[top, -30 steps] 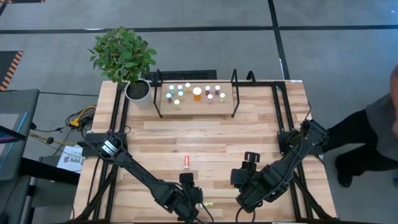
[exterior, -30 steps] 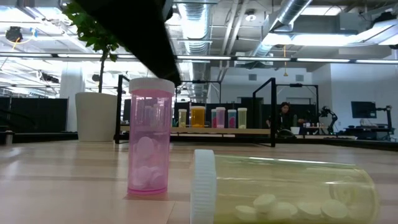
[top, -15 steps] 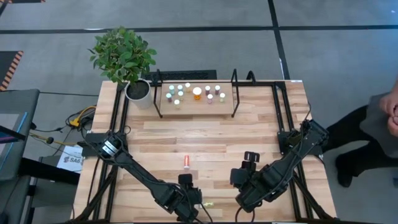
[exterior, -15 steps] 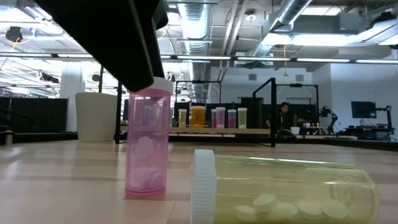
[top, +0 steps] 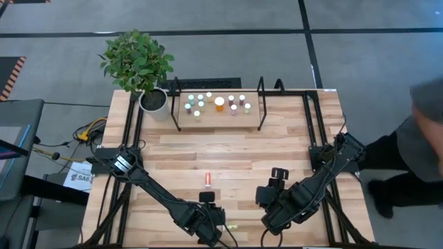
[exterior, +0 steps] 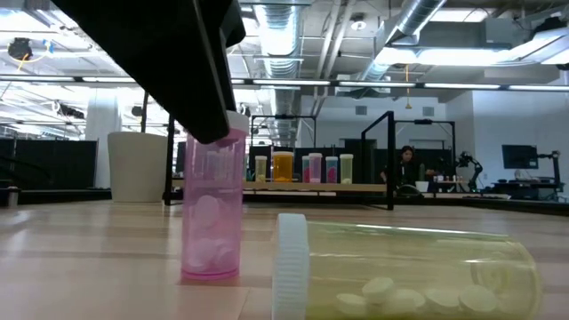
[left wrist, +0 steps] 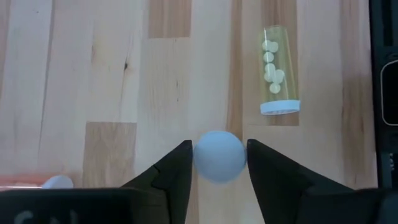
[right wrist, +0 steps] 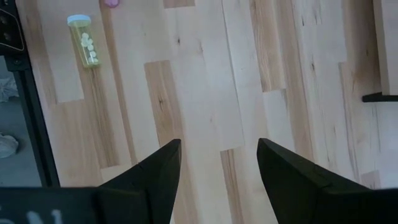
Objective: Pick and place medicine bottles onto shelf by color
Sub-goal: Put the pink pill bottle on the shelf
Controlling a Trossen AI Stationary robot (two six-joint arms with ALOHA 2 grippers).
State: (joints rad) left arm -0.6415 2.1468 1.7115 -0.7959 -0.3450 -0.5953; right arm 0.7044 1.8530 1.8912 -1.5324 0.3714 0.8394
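A pink medicine bottle (exterior: 212,209) with a white cap (left wrist: 219,155) stands upright on the table near its front edge, and my left gripper (left wrist: 219,163) is shut on it. In the high view my left gripper (top: 211,225) hides it. A yellow bottle (left wrist: 278,71) lies on its side close by, and a red one (top: 207,180) lies farther in. My right gripper (right wrist: 217,162) hangs open above bare planks. The shelf (top: 218,116) at the far side carries several standing bottles. My left gripper pinches the pink bottle's round white cap (left wrist: 200,158) between its two fingers, one on each side of the cap. The fingers come steeply from above. The bottle stands upright with its base on the table.
A potted plant (top: 154,100) stands at the far left, beside the shelf. Black frame rails (top: 311,131) run along both table sides. A person (top: 422,138) stands beyond the table's right edge. Open planks lie between the shelf and the grippers.
A finger of my left gripper has moved in against the pink bottle's cap, which it stood just clear of a second ago. The bottle stays upright on the table.
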